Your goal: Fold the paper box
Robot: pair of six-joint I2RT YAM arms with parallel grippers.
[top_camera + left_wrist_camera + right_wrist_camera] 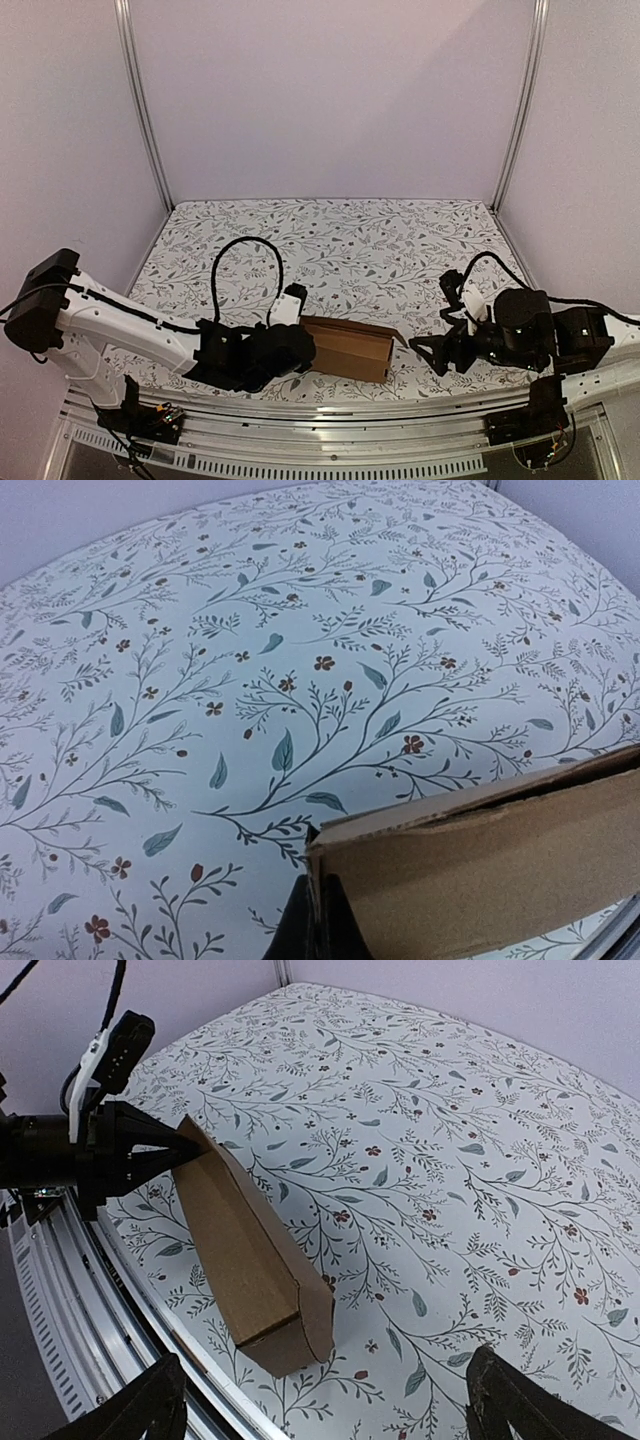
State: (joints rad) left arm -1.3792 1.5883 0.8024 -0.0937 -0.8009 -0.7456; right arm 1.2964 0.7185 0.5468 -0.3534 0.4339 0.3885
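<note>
My left end effector (187, 1147) pinches one end of the paper box (348, 350) by the surface's (330, 240) near edge, and the right end effector (428, 356) gapes empty just beside it, so I judge a careless push could pivot it loose.

A plain brown cardboard paper box (345, 348) lies on the flower-printed desk (350, 240) near its front edge, between the two arms. The left fingers (145, 1132) pinch its left end. The right fingers (150, 1405) stand spread just right of its other end.
</note>
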